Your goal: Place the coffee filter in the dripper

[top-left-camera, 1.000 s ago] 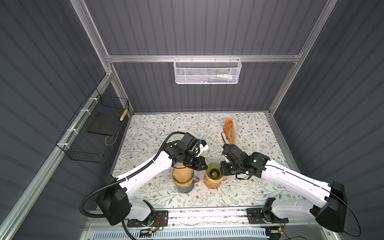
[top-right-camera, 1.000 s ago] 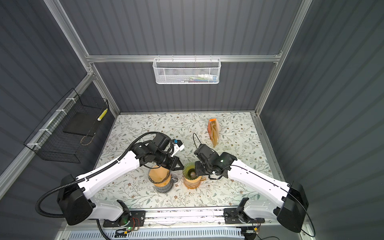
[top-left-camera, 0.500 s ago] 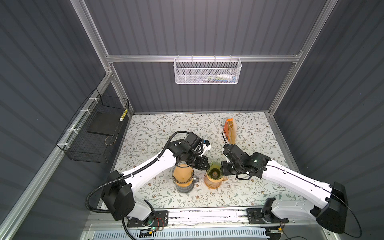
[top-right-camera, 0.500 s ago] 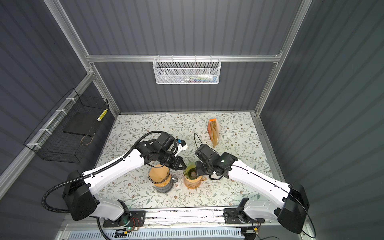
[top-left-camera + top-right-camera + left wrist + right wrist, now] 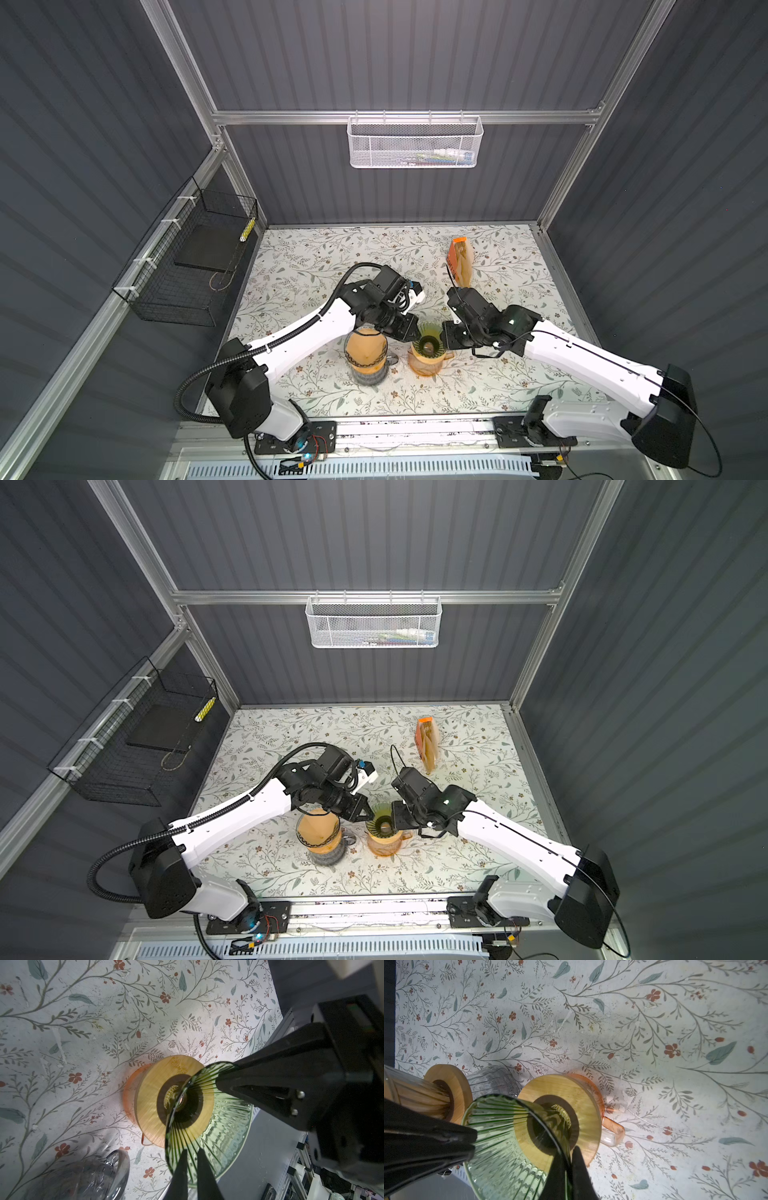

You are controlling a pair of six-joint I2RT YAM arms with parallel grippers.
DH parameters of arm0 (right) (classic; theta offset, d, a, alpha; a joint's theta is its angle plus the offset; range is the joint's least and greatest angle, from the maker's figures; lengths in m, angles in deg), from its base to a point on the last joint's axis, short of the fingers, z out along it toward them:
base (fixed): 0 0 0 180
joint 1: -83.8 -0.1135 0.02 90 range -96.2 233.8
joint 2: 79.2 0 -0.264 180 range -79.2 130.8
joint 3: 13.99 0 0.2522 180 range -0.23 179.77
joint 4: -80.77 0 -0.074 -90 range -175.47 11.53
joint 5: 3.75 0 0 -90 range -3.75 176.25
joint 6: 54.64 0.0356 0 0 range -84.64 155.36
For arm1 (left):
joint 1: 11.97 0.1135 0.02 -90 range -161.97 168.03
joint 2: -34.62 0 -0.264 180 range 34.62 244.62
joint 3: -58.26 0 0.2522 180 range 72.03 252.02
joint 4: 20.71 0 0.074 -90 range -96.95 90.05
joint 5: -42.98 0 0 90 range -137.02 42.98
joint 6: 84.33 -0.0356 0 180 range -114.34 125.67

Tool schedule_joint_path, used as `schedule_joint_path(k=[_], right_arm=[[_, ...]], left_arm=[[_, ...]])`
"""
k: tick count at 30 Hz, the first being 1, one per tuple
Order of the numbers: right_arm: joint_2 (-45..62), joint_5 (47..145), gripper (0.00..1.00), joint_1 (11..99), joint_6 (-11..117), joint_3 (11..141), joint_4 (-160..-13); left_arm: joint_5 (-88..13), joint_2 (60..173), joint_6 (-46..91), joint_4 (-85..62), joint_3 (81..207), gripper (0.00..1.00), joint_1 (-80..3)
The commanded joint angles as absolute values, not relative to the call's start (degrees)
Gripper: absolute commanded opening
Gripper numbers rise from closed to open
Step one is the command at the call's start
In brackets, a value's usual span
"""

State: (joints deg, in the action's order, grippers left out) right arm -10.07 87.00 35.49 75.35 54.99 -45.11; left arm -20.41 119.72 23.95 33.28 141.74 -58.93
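Observation:
A green ribbed glass dripper (image 5: 428,334) (image 5: 380,812) with a wooden collar (image 5: 550,1086) stands on an orange glass mug (image 5: 426,365) near the table's front middle. No filter is inside it. My left gripper (image 5: 411,332) (image 5: 191,1150) is nearly shut at its left rim. My right gripper (image 5: 444,336) (image 5: 569,1152) is shut on its right rim. Just to the left, a brown paper coffee filter (image 5: 365,349) (image 5: 318,829) (image 5: 411,1093) sits in a clear dripper on a glass carafe (image 5: 492,1082).
An orange bag of filters (image 5: 460,262) (image 5: 428,746) stands behind the right arm. A white mesh basket (image 5: 415,143) hangs on the back wall, and a black wire basket (image 5: 187,266) on the left wall. The metal rail (image 5: 415,432) runs along the front edge.
My left gripper has edged slightly right at the green dripper's rim, and its arm has shifted a little with it. The right arm has held still.

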Motion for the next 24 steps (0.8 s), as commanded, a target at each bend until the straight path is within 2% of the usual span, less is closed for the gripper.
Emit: schedule_joint_path(k=[1,10,17,24], right_arm=[[-7.92,85.23,0.00,35.90,74.12,52.00,-39.76],[-7.48,85.89,0.00,36.52,74.21,50.84,-40.41],[-7.92,85.85,0.00,36.70,74.21,51.10,-40.13],[-7.92,85.84,0.00,36.78,74.12,51.36,-40.14]], left_arm=[[-21.77,120.71,22.49,34.81,141.54,0.13,-59.01],[-25.14,118.19,23.69,33.43,141.19,0.12,-59.04],[-31.44,114.09,24.15,33.95,142.82,0.26,-59.00],[-30.83,115.48,23.33,36.13,142.95,0.25,-59.06]])
